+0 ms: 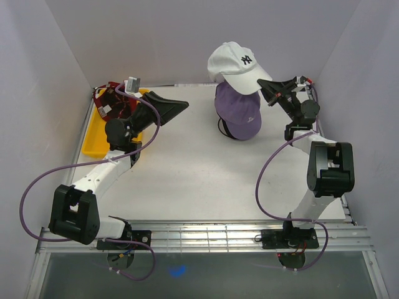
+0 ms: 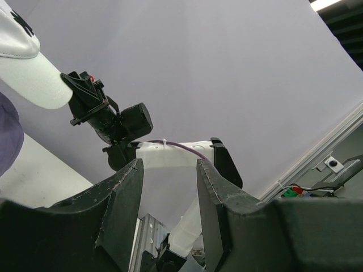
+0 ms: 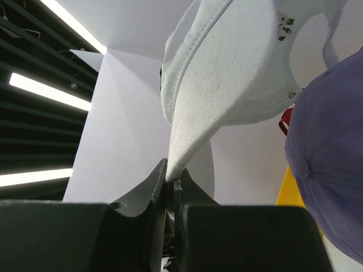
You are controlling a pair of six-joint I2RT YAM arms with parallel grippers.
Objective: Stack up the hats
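My right gripper [image 1: 263, 85] is shut on the brim tip of the white cap [image 1: 235, 63] and holds it in the air, above and slightly behind the lavender cap [image 1: 239, 111]. The lavender cap rests on the table with a black cap's edge [image 1: 225, 129] showing under it. In the right wrist view the fingers [image 3: 172, 178] pinch the white brim [image 3: 215, 85], with the lavender cap [image 3: 329, 170] to the right. The dark red cap [image 1: 105, 103] lies in the yellow tray, partly hidden by my left arm. My left gripper [image 1: 182, 104] is open and empty, left of the stack.
The yellow tray [image 1: 95, 138] sits along the left wall under my left arm. White walls enclose the table at the left, back and right. The left wrist view shows my right arm [image 2: 113, 122] and the white brim [image 2: 28, 73] across the table.
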